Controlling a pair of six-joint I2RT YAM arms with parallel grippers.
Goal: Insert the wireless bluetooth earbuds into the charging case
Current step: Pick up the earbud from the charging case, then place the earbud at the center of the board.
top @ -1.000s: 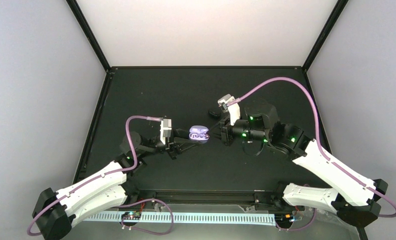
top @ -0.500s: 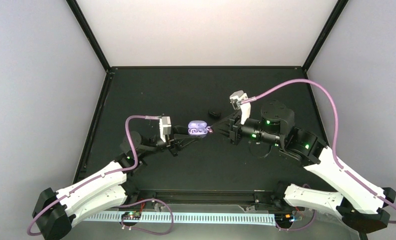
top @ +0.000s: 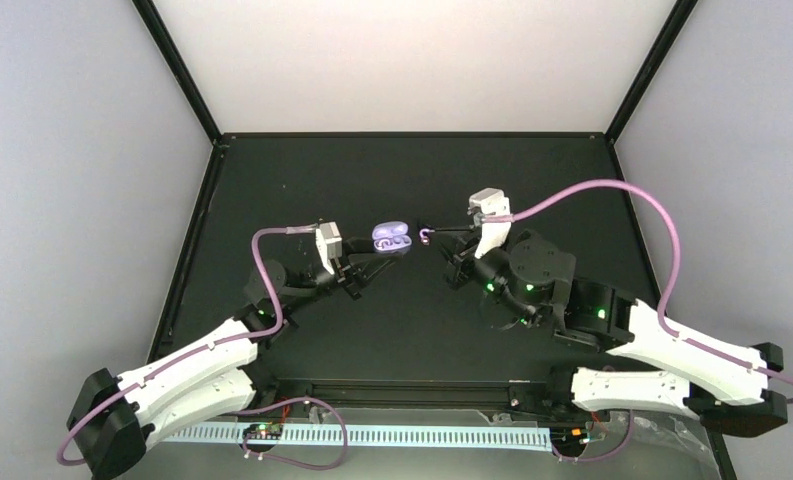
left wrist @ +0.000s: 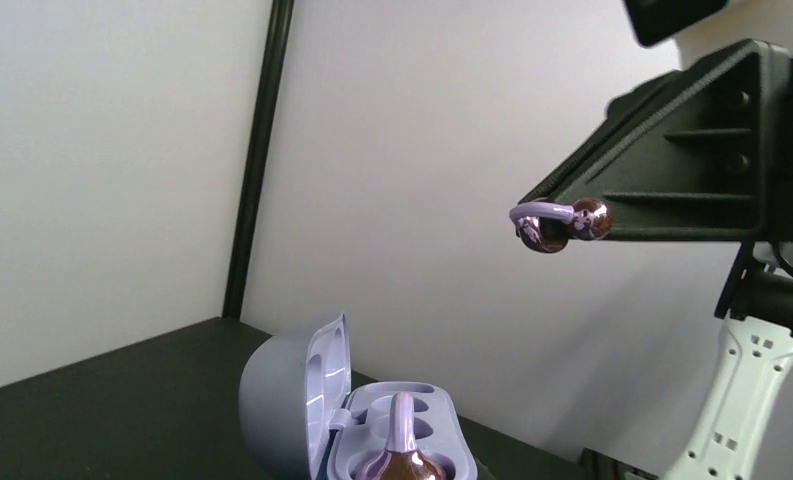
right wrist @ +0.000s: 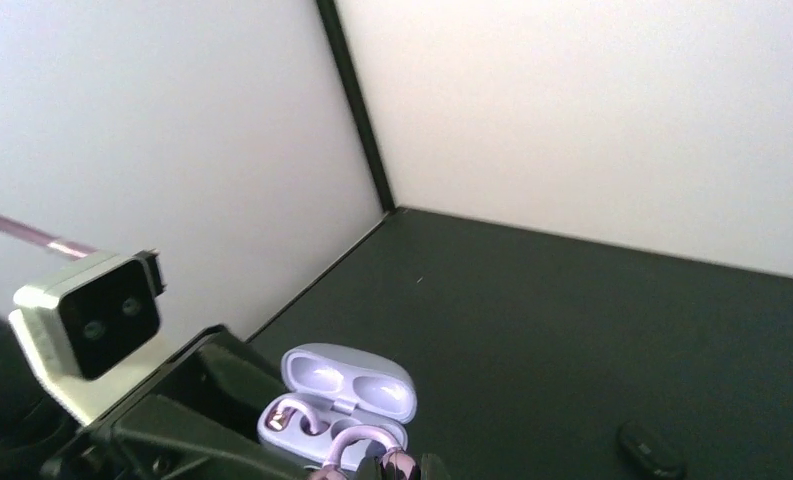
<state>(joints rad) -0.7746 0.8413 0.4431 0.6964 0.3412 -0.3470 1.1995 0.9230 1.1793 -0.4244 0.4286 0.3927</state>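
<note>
left gripper (top: 374, 260): closed narrow on the charging case, gripping it from the base side. The contact itself is hidden under the case.
charging case (top: 391, 238): at the left fingertips, held up off the table (top: 302, 180). Lid is hinged open and stands upright on the far-left side in the left wrist view (left wrist: 312, 395). Both lid pockets show in the right wrist view (right wrist: 347, 385).
seated earbud (left wrist: 400, 452): in one well of the case base, lilac hook up and dark bud down. The well next to it shows no bud.
held earbud (top: 426, 236): just right of the case and apart from it. In the left wrist view it sits higher than the open base (left wrist: 557, 220).
right gripper (top: 436, 237): pinched nearly closed on the held earbud at the very fingertips, pointing left at the case.
black oval object (right wrist: 650, 450): lying on the table, well right of the case in the right wrist view. Neither gripper touches it.
</note>
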